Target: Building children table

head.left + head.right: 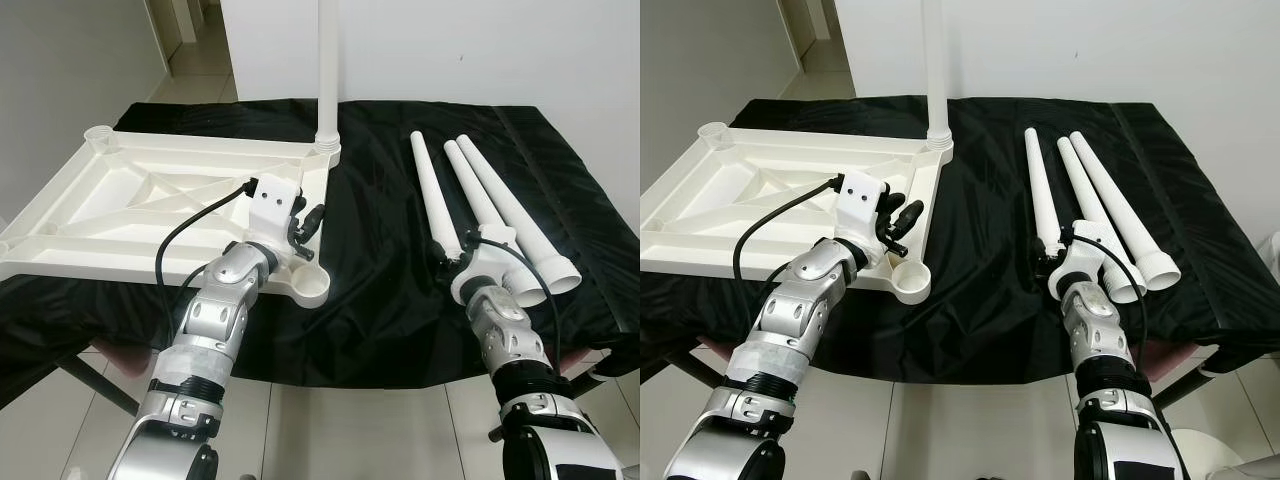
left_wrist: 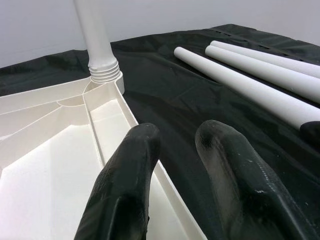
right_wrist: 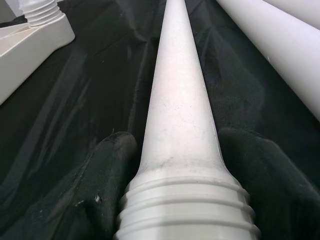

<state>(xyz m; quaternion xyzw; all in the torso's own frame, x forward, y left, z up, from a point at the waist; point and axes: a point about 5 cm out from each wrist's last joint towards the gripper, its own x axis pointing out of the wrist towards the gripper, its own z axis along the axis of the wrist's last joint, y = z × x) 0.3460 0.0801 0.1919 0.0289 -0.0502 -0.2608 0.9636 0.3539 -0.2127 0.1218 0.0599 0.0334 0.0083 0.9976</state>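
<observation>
Straddling the nearest loose leg (image 3: 180, 115) at its threaded end, right gripper (image 3: 185, 200) isn't clamped yet. Leg lies just right of the upturned tabletop (image 1: 150, 200). Probably light, stiff, slick plastic; grip by the threads. Left gripper (image 2: 175, 165) parted, holding nothing, over the tabletop's edge.

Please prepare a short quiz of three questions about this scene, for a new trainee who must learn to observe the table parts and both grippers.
1. True or false: one leg already stands upright in a corner socket of the upside-down tabletop.
2. How many loose legs lie on the black cloth?
3. Which loose leg does the right gripper straddle? A) the one nearest the tabletop B) the middle one C) the farthest one

Key
1. True.
2. Three.
3. A: in the right wrist view its fingers sit on both sides of the nearest loose leg, close to the threaded end. The left gripper is open above the tabletop's edge.
</observation>
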